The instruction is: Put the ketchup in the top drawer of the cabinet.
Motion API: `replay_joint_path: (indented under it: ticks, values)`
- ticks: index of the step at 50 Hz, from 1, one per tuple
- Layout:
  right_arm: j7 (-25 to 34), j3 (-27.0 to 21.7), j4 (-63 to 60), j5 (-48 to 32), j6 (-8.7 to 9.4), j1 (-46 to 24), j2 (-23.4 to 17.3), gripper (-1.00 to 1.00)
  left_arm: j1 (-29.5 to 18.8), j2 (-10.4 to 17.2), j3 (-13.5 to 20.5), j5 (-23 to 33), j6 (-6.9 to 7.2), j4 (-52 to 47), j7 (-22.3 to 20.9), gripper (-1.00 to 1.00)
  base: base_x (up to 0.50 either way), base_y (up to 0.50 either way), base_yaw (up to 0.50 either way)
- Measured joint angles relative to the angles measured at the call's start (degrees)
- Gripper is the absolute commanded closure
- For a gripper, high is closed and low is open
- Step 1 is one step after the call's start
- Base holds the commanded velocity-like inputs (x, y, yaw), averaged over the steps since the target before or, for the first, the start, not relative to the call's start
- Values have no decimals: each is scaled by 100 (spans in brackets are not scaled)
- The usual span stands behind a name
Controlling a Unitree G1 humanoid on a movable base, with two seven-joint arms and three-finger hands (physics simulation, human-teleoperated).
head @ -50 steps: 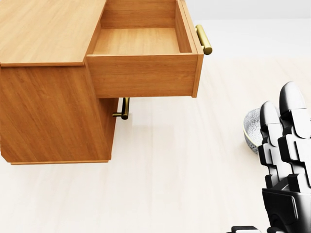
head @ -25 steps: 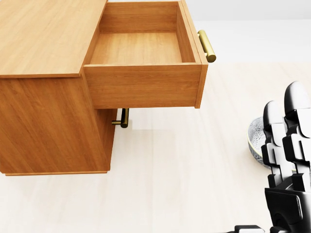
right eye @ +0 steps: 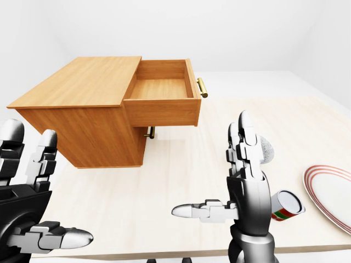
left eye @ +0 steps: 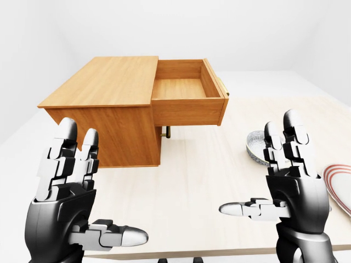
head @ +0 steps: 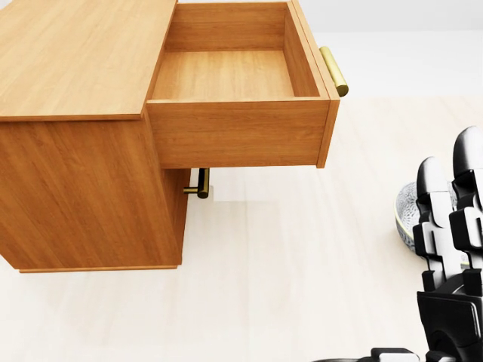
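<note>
The wooden cabinet (left eye: 109,82) stands on the pale table (left eye: 203,181) at the upper left. Its top drawer (head: 226,75) is pulled out and empty, with a brass handle (head: 334,72) at its right end. My left hand (left eye: 104,186) and right hand (left eye: 258,164) are both raised low in the left-eye view, open and empty, fingers up and thumbs pointing inward. A red, white and green container (right eye: 286,205) lies on its side, partly hidden behind my right hand. I cannot tell whether it is the ketchup.
A patterned bowl (left eye: 253,143) sits on the table just beyond my right hand. A white plate with red rings (right eye: 329,192) lies at the right edge. The lower drawer's brass handle (head: 202,183) sticks out under the open drawer.
The whole head view has shifted: cabinet, drawer and bowl all sit further right in the picture, so the camera has moved. Both hands stay open.
</note>
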Motion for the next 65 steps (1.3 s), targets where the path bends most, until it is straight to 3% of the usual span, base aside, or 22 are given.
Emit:
replay_joint_path:
  ticks: [14,20,23,28,32,36,41,47,53,56,65]
  values:
    - [95,3,-220,125,0,300,-67,-100,-102,29,54,-26,0,0,20,-100,0,0,0]
    - [394,-348,-325,177,0,429,-137,-100,-175,35,152,-92,0,0,19,-100,0,0,0]
    - [433,-672,-325,464,0,506,-397,-100,-210,33,192,-113,0,0,15,-100,0,0,0]
    - [-190,-1544,-325,1794,0,861,-1688,-100,-228,22,222,-125,0,0,4,-100,0,0,0]
    - [-609,-2550,-325,3023,0,1275,-2734,-100,-236,16,234,-126,0,0,0,-100,0,0,0]
    - [-764,-3709,-326,4152,0,1542,-3483,-100,-251,16,262,-142,0,0,-3,-100,0,0,0]
    - [-721,-5399,-326,5677,0,1423,-4119,-100,-262,10,277,-146,0,0,-9,-100,0,0,0]
    - [-1133,-7426,-326,7738,0,335,-4681,-100,-249,1,274,-141,0,0,-18,-100,0,0,0]
    - [-1117,-8962,-325,9011,0,-316,-4983,-100,-238,-3,246,-116,0,0,-17,-100,0,0,0]
    - [-831,-9429,-325,9123,0,-441,-5090,-100,-232,-2,236,-109,0,0,-13,-100,0,0,0]
    - [740,-9430,-325,8113,0,-517,-5312,-100,-211,-2,211,-96,0,0,-7,-100,0,0,0]
